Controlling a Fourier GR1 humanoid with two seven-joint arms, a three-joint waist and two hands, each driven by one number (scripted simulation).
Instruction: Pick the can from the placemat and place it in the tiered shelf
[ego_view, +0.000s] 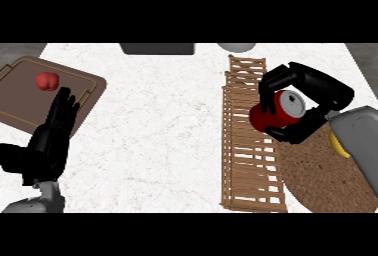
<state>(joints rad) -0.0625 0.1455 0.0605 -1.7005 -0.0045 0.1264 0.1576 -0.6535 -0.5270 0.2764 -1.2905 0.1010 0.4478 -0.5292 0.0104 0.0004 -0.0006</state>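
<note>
Lower left of frame: left hand (46, 142) is open, fingers straight and close together, pointing toward the top of the frame. Its fingertips overlap the near edge of a brown tray (18, 107). It holds nothing.

Lower right: brown woven placemat (325, 172) on the white marbled counter (162, 125), partly covered by the right grey forearm. A small yellow thing (339, 145) shows at the forearm's edge; can't tell what it is.

Centre right: wooden slatted shelf (251, 165), a long strip running from the lower part of the frame toward the top, just left of the placemat and touching or overlapping its edge.

Right, mid height: right hand (321, 95) is curled round the can (279, 111), fingers on the far side, thumb on the near side. Can is red with a silver top, tilted so the top faces up and right. It sits over the right edge of the shelf, off the placemat. Can't tell if it touches the slats.

Upper left: tray holds a red pepper (46, 81), just beyond the left fingertips.

Top edge: dark grey object (157, 48) and a light grey rounded one (236, 47), both cut off by the frame.
</note>
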